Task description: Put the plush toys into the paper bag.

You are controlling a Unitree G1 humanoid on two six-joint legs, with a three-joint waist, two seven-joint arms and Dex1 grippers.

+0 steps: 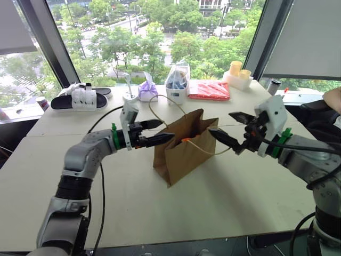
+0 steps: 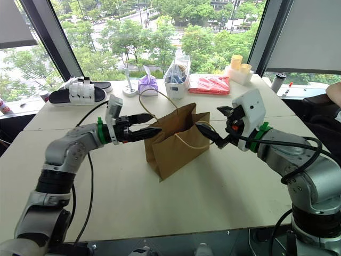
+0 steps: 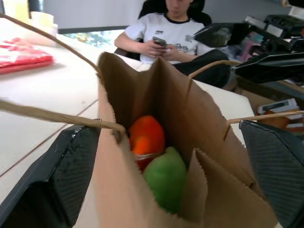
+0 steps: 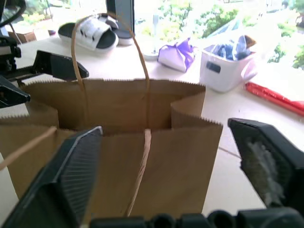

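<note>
With the orange toy (image 3: 146, 137) and green toy (image 3: 166, 176) already inside the paper bag (image 1: 181, 149) at frame centre, both the left gripper (image 1: 155, 132) and right gripper (image 1: 230, 128) stand open and empty beside it, so only backing away seems left.

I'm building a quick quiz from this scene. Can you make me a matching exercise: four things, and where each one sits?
Things:
1. orange plush toy
2. purple pouch
3. red packet
4. sandals

Places:
A. far table edge, on the robot's left
B. inside the paper bag
C. beside the yellow cups
D. next to the white bin

Pairs: 1-B, 2-D, 3-C, 4-A
</note>
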